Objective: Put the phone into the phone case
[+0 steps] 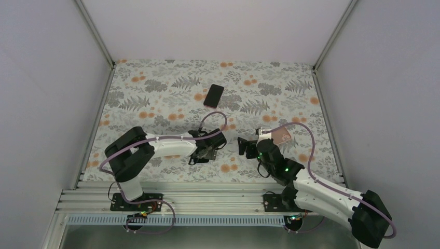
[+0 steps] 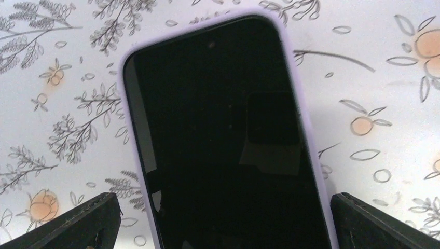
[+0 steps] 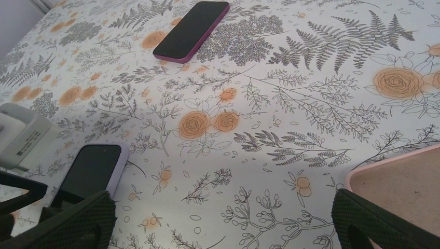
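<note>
Magenta phone (image 1: 213,95) at 12 o'clock, pink case (image 3: 399,187) at right gripper's (image 3: 223,218) 2 o'clock. Left gripper (image 2: 228,220) low over lavender phone (image 2: 223,145), both jaws spread wide.

Floral table (image 1: 155,93); magenta-edged phone (image 1: 214,96) flat at far centre; lilac-cased phone (image 3: 93,168) near left; pink case (image 3: 399,187) near right.

The table (image 1: 155,104) is covered in white cloth printed with grey ferns and sprigs and orange blooms. The near phone (image 2: 223,140) has a black screen in a lilac rim, and the left hand (image 2: 225,223) astride it has black fingers (image 2: 78,225). The far phone (image 3: 192,30) is black-faced with a magenta edge. The case (image 3: 404,181) is pink-rimmed, and its inside seems to be beige.
</note>
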`<state>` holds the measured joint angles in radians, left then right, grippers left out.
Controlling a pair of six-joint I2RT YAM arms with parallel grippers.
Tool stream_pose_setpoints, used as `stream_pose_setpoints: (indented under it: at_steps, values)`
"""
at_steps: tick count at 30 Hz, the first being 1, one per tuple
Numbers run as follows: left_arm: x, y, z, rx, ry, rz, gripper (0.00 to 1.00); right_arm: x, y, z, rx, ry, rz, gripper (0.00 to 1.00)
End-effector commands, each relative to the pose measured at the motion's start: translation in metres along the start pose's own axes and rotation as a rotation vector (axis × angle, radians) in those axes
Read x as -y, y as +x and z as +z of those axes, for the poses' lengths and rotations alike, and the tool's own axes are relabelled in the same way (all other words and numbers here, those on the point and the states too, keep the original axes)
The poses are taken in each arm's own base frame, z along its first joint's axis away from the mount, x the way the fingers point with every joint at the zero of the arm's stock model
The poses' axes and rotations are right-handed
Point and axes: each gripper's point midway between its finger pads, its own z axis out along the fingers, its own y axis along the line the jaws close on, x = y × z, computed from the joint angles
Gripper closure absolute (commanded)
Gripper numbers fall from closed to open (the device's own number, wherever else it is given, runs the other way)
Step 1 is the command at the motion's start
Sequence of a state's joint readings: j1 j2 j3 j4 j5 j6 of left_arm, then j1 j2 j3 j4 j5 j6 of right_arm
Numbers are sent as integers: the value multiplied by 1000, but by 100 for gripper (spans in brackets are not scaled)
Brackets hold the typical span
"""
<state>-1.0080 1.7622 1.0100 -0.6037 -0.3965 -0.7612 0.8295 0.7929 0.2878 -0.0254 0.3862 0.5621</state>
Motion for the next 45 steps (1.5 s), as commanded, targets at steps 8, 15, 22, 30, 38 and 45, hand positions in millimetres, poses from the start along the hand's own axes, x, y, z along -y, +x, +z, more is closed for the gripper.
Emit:
stream_pose_setpoints:
  at_steps: [8, 15, 22, 30, 38, 45]
  values:
    - [-8, 15, 3, -39, 90, -15, 4, 3, -3, 2, 27, 12, 31, 1]
    - [-21, 23, 8, -67, 133, -56, 14, 1, -4, 0, 40, -6, 44, 0]
    - [-68, 34, 7, -84, 69, -116, 15, 0, -3, 0, 36, -14, 44, 0]
    - [-115, 48, 8, -100, 13, -208, 15, -1, -2, 0, 34, -19, 44, 1]
    - [-137, 57, 13, -122, -29, -258, 16, -1, 0, 1, 24, -20, 37, 1]
    - [-149, 56, 14, -115, -55, -295, 14, -1, 1, 1, 23, -19, 33, 1]
